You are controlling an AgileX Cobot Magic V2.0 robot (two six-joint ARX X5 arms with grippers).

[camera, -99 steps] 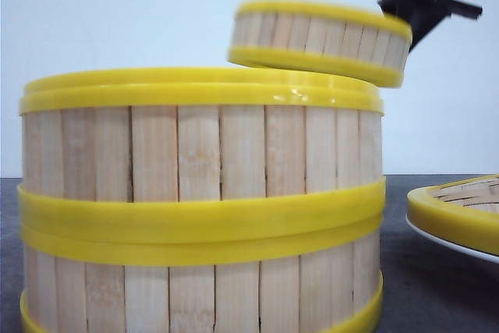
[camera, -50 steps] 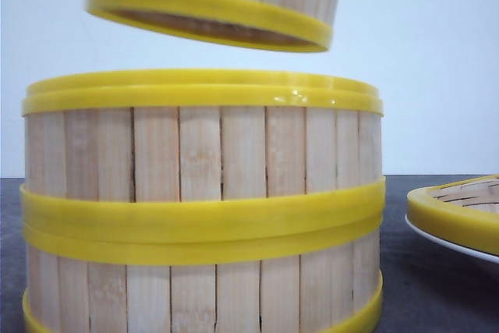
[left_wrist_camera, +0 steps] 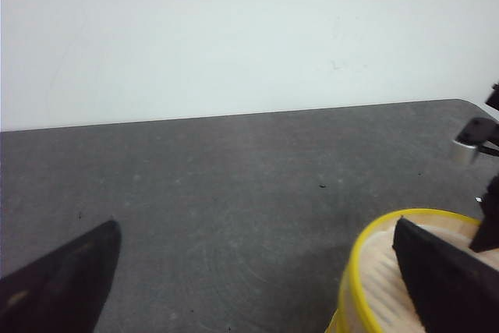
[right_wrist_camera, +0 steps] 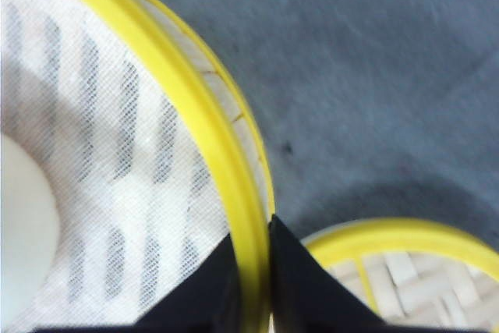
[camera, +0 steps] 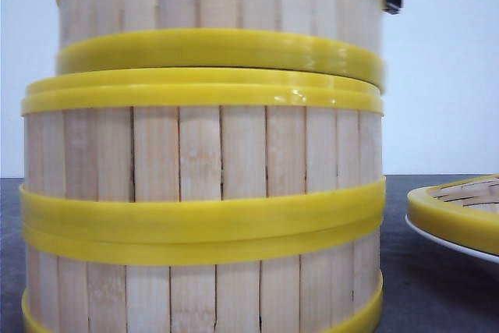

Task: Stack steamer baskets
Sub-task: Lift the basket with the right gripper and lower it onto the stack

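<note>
Two steamer baskets (camera: 203, 161) stand stacked close to the front camera, pale slats with yellow bands. A third steamer basket (camera: 218, 5) hangs right at the stack's top rim; whether it touches I cannot tell. My right gripper (right_wrist_camera: 253, 271) is shut on that basket's yellow rim (right_wrist_camera: 195, 115), one finger inside over the white mesh liner, one outside. My left gripper (left_wrist_camera: 253, 271) is open over bare tabletop, with a yellow-rimmed basket (left_wrist_camera: 366, 271) behind its right finger (left_wrist_camera: 444, 278).
Another basket (camera: 456, 216) lies on a shallow white plate (camera: 460, 249) to the right of the stack, also visible under my right gripper as the basket on the plate (right_wrist_camera: 405, 271). The dark grey table (left_wrist_camera: 234, 169) ends at a white wall.
The held basket came from the upper right, moved left over the stack, and has dropped down to the stack's top rim. The stack and the plate have not moved.
</note>
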